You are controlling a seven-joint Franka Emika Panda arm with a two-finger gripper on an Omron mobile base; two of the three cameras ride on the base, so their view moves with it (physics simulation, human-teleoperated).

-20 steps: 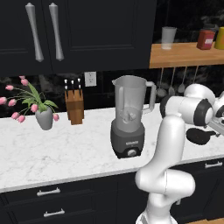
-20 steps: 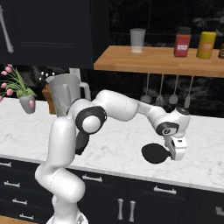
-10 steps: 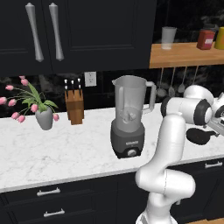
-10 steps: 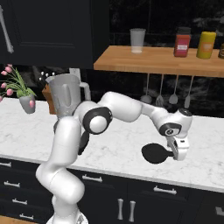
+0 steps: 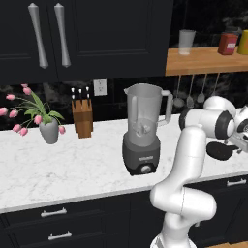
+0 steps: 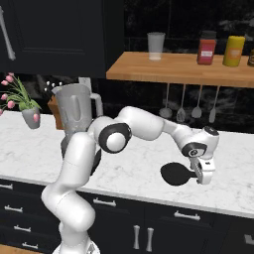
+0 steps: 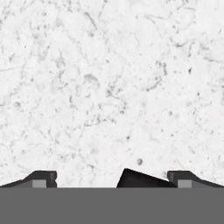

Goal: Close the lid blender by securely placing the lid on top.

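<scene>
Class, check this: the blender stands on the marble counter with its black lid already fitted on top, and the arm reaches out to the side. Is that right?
Not quite. In the right base view the blender is open at the top; the lid is away from it, beside the pincer over the counter. The rest holds.

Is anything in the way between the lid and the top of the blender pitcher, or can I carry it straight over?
Nothing visible blocks it. The lid sits at the gripper, far to the arm's right, and bare marble counter lies between it and the blender. The pitcher's mouth is open and uncovered. The arm's own elbow stands near the blender, so swing wide.
</scene>
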